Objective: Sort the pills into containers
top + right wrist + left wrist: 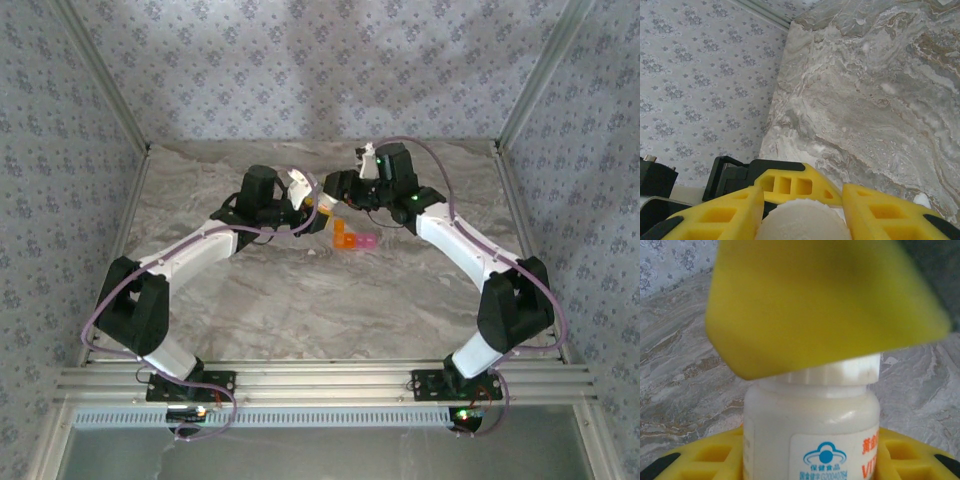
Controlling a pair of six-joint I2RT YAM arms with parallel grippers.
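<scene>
Find the containers (352, 240) at the middle of the table (300, 300), just toward 6 o'clock of both grippers, untouched. Probably light, stiff, slick plastic, quick to skid or tip; best pinched across the narrow width. Long axis lying flat, roughly 9 to 3 o'clock, orange end at 9, pink at 3. Clamped in the left gripper (810, 465): the white bottle (810, 415). Pressed on both sides of its cap (800, 227): the right gripper (802, 212).

The left gripper (300, 198) and right gripper (328, 192) meet nose to nose, both clamped.
</scene>
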